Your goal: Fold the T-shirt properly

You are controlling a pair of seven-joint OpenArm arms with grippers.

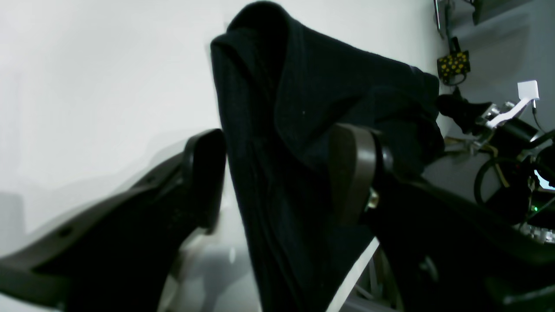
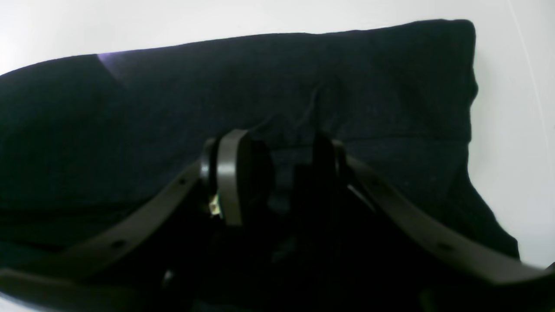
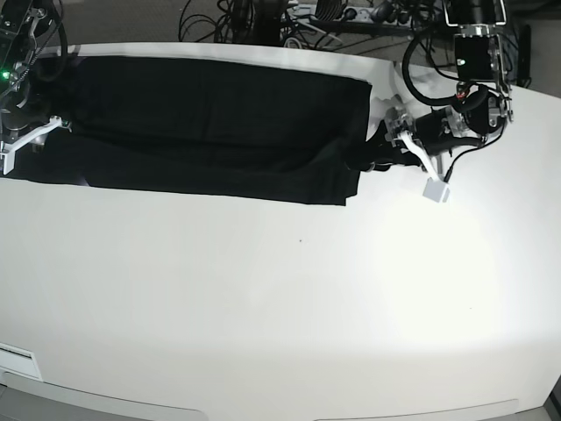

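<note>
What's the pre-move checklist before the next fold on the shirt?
1. T-shirt fully on the table: ok, lying as a long black band along the far edge.
2. Left gripper open: ok, fingers spread wide with cloth passing between them.
3. Left gripper actually pinching the cloth: not ok, the fingers stand apart around it.
4. Right gripper holding the cloth: not ok, fingers are open above the black fabric.
5. Cloth flat: not ok, bunched at the end near the left gripper.
6. Print side position: cannot tell, only plain black and a small purple patch show.
</note>
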